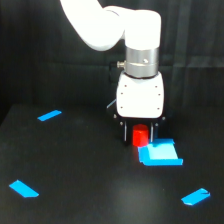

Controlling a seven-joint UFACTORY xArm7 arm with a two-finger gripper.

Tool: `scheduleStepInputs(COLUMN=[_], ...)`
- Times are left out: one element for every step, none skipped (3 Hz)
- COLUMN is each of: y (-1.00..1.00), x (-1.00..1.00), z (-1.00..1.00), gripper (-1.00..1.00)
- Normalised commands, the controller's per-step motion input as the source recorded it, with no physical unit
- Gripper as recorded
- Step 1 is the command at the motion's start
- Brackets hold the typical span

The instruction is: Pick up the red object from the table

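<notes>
Red object (140, 136), a small bright chunky block, is sitting low between the two dark fingers (124, 131) of the end effector (138, 134), close above or on the black worktop (85, 170); whether its base is touching the surface cannot be told from this view. The fingers are standing close on either side of the block, one at the exterior view's left of it and one at its right, and they are looking open, with a gap between each finger and the block. Just beside the block, toward the exterior view's right and slightly nearer the camera, a flat blue square piece (160, 153) is lying on the worktop, its upper left corner reaching right up to the block's lower edge. The white arm (141, 95) is hanging straight down over this spot, with its silver wrist ring above the white housing. Three blue flat strips are lying well apart from the block: one (49, 115) at the far left of the exterior view, one (23, 188) at the near left, and one (195, 197) at the near right. No containers are showing anywhere on the worktop; everything is lying loose on the bare black surface.
</notes>
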Motion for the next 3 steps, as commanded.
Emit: scheduleStepInputs(y=[0.06, 0.02, -0.07], x=[-0.01, -0.19, -0.04], z=[0.13, 0.16, 0.13], gripper=[-1.00, -1.00, -1.00])
